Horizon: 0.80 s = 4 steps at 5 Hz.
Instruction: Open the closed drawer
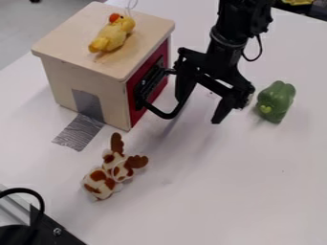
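black hardware (54, 229), cut off lower left | tape (78, 132) | spotted plush (105, 176) | yellow duck (114, 34) atop wooden box (70, 40) | red drawer (135, 115) in box's right face, partly hidden by black handle (152, 82) | claw (200, 106) spread wide, grasping nothing; handle contact unclear | green pepper (276, 101) | yellow item (298, 2), cropped

And there's your yellow toy duck with an orange beak (114, 36), upper left! Below it, a strip of silver-grey tape (80, 132) runs onto your smooth white table (223, 191). Nearer you lies a white plush animal with brown spots and antlers (110, 175); well apart, right, a green toy bell pepper (277, 100).
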Available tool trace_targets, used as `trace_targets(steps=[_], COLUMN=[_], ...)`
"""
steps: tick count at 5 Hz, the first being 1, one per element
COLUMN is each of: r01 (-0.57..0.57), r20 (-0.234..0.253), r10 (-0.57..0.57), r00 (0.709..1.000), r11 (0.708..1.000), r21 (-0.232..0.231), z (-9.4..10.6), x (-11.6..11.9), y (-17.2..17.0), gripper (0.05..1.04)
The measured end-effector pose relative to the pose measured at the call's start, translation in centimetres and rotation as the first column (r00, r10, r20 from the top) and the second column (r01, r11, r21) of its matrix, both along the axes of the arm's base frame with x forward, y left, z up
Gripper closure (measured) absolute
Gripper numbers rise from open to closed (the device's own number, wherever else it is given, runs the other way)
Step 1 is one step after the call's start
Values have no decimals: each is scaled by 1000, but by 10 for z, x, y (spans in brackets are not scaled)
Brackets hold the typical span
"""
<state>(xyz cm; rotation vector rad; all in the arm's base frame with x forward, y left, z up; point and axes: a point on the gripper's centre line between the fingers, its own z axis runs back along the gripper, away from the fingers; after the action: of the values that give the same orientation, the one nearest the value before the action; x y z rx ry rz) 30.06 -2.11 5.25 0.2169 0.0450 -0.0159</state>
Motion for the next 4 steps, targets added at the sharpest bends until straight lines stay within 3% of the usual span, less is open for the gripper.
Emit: trace_targets(steps=[2,3,4], r01=[-89,-117,-143], r20=[-10,-54,-82], r10=[89,117,138], r00=[996,992,987], r11=[996,993,988], r21=[6,-11,-59], z=[-6,-25,-44], x=[0,-3,-3], y=[32,36,31], gripper=[85,129,272])
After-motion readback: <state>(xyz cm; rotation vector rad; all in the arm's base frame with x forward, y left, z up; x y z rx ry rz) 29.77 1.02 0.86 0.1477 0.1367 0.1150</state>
